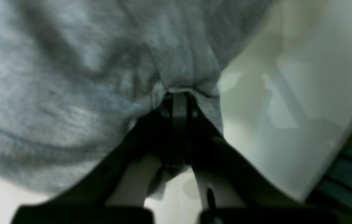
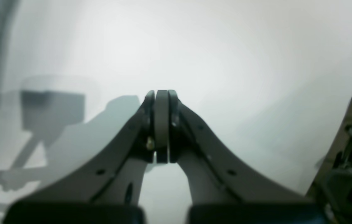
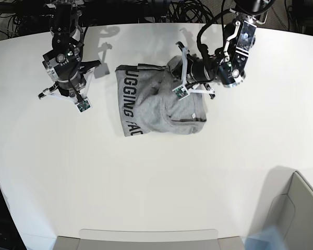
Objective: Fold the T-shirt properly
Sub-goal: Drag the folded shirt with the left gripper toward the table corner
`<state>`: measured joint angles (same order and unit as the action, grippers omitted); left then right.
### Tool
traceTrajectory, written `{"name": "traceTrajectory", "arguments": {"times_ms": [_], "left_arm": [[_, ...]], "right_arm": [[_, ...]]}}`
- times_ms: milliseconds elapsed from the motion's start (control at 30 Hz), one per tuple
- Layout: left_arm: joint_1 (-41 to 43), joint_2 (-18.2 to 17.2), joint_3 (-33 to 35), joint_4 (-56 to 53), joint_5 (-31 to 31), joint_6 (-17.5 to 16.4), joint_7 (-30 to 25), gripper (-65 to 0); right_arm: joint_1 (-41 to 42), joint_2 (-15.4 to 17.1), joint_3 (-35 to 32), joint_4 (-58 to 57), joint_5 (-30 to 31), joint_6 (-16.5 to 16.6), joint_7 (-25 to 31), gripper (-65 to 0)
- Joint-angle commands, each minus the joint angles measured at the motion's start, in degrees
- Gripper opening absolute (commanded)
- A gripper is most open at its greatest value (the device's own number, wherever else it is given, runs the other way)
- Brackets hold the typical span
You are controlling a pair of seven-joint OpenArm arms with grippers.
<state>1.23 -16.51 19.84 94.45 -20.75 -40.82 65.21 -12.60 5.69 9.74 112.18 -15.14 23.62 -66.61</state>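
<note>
Heather-grey cotton T-shirt (image 3: 161, 107), black lettering showing, part-folded and rumpled on white bench (image 3: 146, 182); left tool (image 1: 179, 93) pinching its fabric, right tool (image 2: 161, 93) pressed together empty, well apart; squaring remains.

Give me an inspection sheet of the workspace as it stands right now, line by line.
Surface: white table, bare apart from the shirt.
Job's things: grey T-shirt lies partly folded near the table's middle, black lettering showing along one edge, one part lifted and bunched.
Clutter: nothing seen on the table.
Grippers: left gripper shut on a pinch of shirt fabric; right gripper shut, holding nothing, above bare table away from the shirt.
Cables: a black tangle behind the far table edge, off the work surface.
Surroundings: a grey bin-like corner at the near edge, contents not visible.
</note>
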Motion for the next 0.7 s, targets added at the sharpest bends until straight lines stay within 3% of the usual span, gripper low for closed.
{"name": "traceTrajectory", "arguments": {"times_ms": [0, 133, 333, 500, 600, 667], "left_arm": [[-1.7, -1.7, -0.3, -1.3, 3.0, 0.8, 1.1, -65.0], [-8.3, -3.8, -0.3, -7.8, 3.0, 0.8, 0.6, -65.0], [-22.6, -3.5, -0.3, -21.1, 3.0, 0.8, -2.8, -65.0], [-28.1, 0.6, -1.2, -24.0, 3.0, 0.8, -5.1, -65.0], [-28.2, 2.9, -5.1, -22.0, 3.0, 0.8, -6.4, -65.0], [-28.0, 4.8, -10.0, -19.3, 2.9, 4.4, -6.3, -65.0]], "right_arm": [[0.3, 0.2, 0.9, 1.3, -0.3, 1.0, 0.7, -65.0], [-1.8, 0.2, 2.8, 2.9, -0.1, 1.5, 0.7, -65.0], [-4.9, 0.2, 3.4, 4.2, -0.1, 1.5, 0.7, -65.0], [-6.2, 0.2, 3.4, 4.2, -0.3, 1.5, 0.7, -65.0], [-6.3, 0.7, 3.5, 4.2, -0.4, 1.5, 0.7, -65.0], [-6.3, 0.8, 3.5, 4.2, -0.4, 1.5, 1.0, -65.0]]}}
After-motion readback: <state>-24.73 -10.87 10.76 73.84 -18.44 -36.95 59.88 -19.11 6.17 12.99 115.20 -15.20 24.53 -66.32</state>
